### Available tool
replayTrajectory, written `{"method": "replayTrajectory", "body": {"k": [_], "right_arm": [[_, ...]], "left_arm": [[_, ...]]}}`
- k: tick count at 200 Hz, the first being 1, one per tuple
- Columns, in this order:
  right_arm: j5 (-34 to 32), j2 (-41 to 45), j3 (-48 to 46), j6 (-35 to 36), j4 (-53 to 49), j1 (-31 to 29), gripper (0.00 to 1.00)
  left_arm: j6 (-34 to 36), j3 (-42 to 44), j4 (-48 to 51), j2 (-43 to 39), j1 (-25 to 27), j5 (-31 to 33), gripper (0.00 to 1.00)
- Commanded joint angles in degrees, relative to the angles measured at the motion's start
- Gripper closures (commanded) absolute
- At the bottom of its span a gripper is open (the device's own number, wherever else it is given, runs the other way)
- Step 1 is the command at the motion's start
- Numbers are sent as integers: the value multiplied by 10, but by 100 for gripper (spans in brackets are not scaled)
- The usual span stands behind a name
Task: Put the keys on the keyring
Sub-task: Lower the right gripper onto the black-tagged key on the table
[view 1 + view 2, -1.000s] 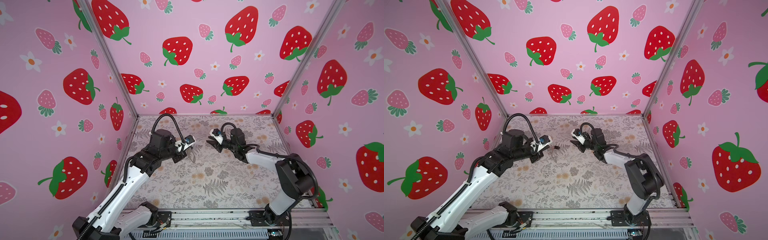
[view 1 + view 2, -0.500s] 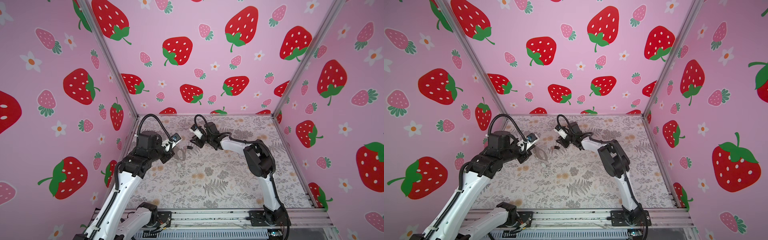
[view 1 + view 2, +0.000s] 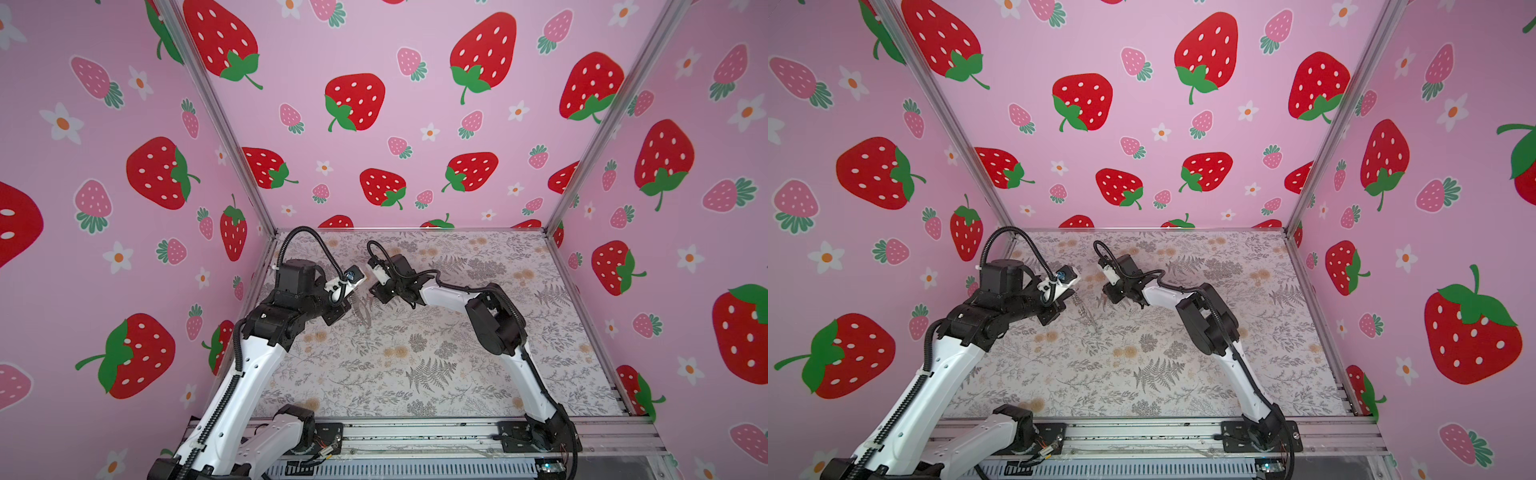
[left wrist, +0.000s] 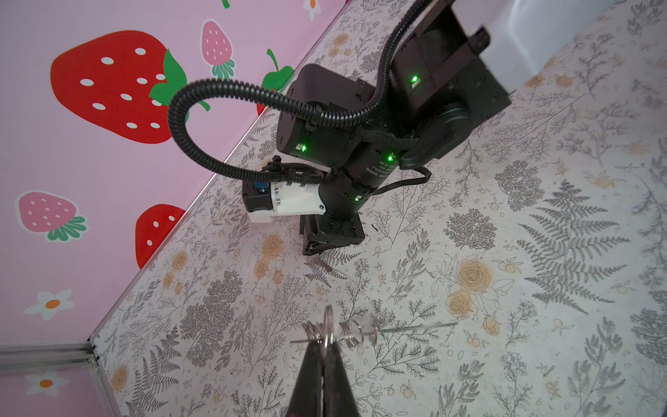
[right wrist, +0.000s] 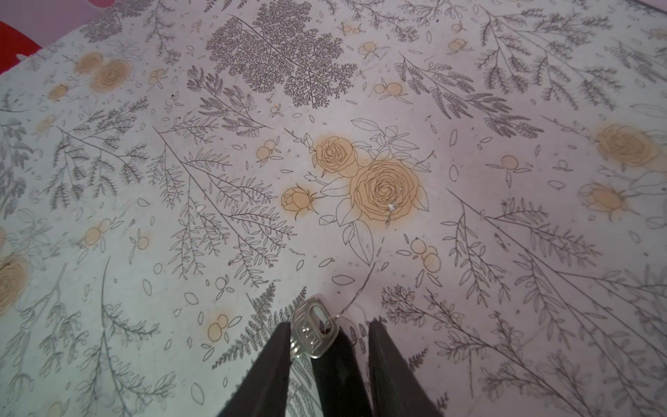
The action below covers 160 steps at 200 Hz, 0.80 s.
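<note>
Plainly, 1 black key [image 5: 312, 332] with a silver-coloured end lies between the right pincer's [image 5: 329, 324] parted fingers.

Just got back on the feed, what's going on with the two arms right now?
The left gripper is shut on the keyring at one of its small rings and holds it edge-on to its camera, seemingly clear of the table. The right gripper is down at the table with its jaws apart around a black key with a silver-coloured end; whether it grips the key is unclear. No key shows on the keyring.
</note>
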<state>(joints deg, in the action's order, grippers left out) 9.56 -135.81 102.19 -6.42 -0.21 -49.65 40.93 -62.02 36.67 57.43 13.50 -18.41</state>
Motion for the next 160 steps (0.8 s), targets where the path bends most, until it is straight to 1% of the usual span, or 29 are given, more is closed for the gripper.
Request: {"method": "replayTrajectory", "body": {"k": [1,15,28,48,66,93,114,160], "right_arm": [[-58,-18,41,-8,-54,-12,61],[-73,-23,61,-7,-88,-19,61],[-88,-22,66,-20,-112,-24,62],[-90,-23,73,-47,-151,-26,62],[-95,-26,83,-50,-180,-32,62],[-95,-39,97,-41,-214,-43,62],[-100,-45,99,-27,-226,-47,64],[-113,-33,76,20,-262,-46,67]], "left_arm": [[29,12,-35,-19,-3,-18,100],[39,16,-40,-25,-2,-15,100],[49,22,-46,-33,-1,-11,100],[59,44,-78,-58,-1,-13,100],[64,59,-100,-74,-1,-15,100],[75,62,-108,-81,0,-17,100],[82,68,-114,-87,3,-12,100],[105,87,-136,-102,12,10,100]]}}
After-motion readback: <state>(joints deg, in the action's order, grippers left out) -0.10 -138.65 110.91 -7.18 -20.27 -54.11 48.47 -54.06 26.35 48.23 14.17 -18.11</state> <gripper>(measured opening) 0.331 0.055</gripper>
